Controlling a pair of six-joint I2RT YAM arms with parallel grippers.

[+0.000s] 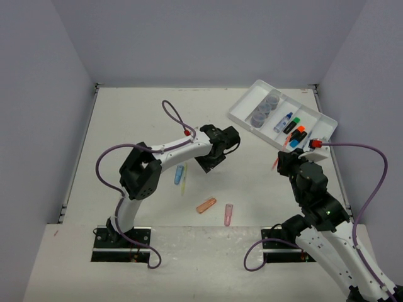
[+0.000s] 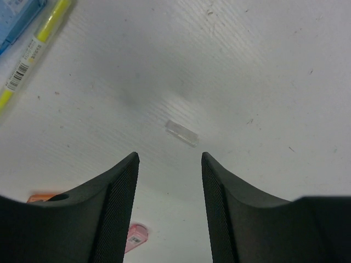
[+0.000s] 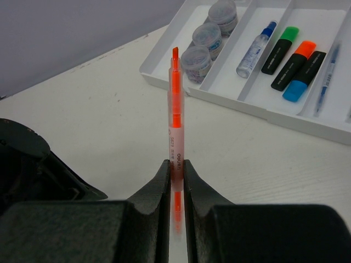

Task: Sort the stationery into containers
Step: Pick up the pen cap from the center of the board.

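The right end effector (image 3: 175, 164) is pinching an orange pen (image 3: 175, 118) low on its barrel, holding it upright and facing the white tray (image 3: 241, 102). It is probably doing so to lift the pen over the wall into a long compartment, near the pots (image 3: 208, 35) and highlighters (image 3: 296, 68) lying inside. The left end effector (image 2: 170, 159) is hovering spread and empty above the bench (image 2: 263, 71), framing a small clear piece (image 2: 181, 132), likely lining up a grasp. A yellow pen (image 2: 38, 38) is lying well aside.
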